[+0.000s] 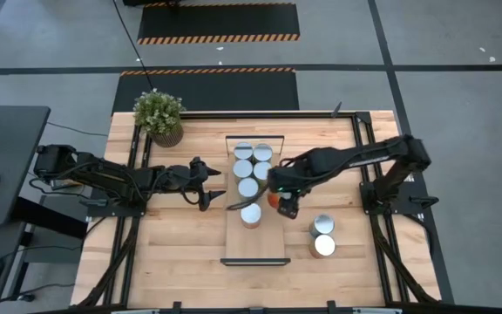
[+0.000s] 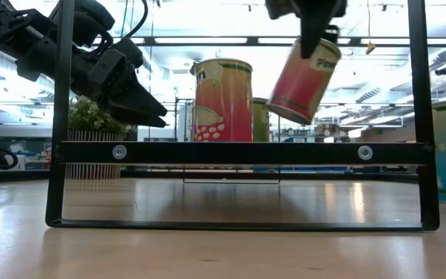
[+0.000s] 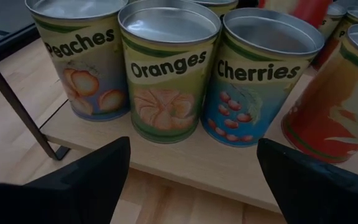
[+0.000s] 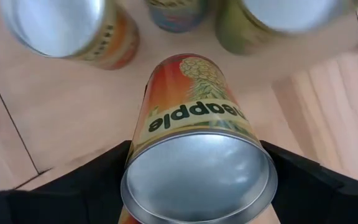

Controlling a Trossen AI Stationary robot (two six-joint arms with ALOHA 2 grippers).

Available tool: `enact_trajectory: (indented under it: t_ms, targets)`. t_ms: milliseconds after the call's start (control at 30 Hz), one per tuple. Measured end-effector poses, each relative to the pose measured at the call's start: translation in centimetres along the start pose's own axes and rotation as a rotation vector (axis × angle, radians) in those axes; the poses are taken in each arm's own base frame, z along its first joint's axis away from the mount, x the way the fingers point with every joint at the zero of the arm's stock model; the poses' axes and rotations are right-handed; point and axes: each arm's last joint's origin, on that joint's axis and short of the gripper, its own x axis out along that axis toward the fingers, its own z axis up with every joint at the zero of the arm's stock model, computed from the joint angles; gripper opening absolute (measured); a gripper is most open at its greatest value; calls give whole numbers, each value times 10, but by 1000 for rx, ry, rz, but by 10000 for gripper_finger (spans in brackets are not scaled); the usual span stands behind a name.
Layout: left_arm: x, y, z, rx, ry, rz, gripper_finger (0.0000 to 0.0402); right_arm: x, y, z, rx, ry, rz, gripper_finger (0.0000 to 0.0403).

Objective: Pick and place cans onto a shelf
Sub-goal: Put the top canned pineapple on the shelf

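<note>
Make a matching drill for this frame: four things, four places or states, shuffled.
1. pineapple can
2. potted plant
3. left gripper
4. two spare cans

A. open, beside the shelf, holding nothing
B. on the tabletop, right of the shelf
C. tilted, held in the right gripper
D. far left corner of the table

Pairs: 1-C, 2-D, 3-A, 4-B

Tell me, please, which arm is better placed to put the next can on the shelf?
The right. Its gripper already holds the pineapple can, tilted in the air above the right side of the shelf. The left gripper is open and empty at the shelf's other side, facing the cans already standing there.
</note>
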Motion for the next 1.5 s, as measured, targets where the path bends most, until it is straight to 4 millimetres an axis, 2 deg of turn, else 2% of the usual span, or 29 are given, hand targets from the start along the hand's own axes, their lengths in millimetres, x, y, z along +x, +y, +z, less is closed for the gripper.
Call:
enact_trajectory:
  t_ms: [233, 467, 667, 867, 1033, 1500]
  targets:
    - [0, 0, -1, 1, 7, 2, 357, 12, 19, 28, -178, 46, -29, 326]
    - [0, 0, -2, 3, 20, 4, 357, 40, 18, 41, -264, 118, -58, 327]
    - [0, 0, -2, 5, 20, 4, 357, 51, 12, 49, -299, 119, -61, 346]
    - [0, 1, -2, 5, 25, 6, 357, 50, 9, 54, -283, 74, -62, 362]
    - [0, 1, -3, 5, 27, 6, 357, 48, 16, 48, -305, 72, -94, 362]
    - [0, 1, -4, -7, 38, 8, 357, 11, 39, 19, -312, -54, -279, 361]
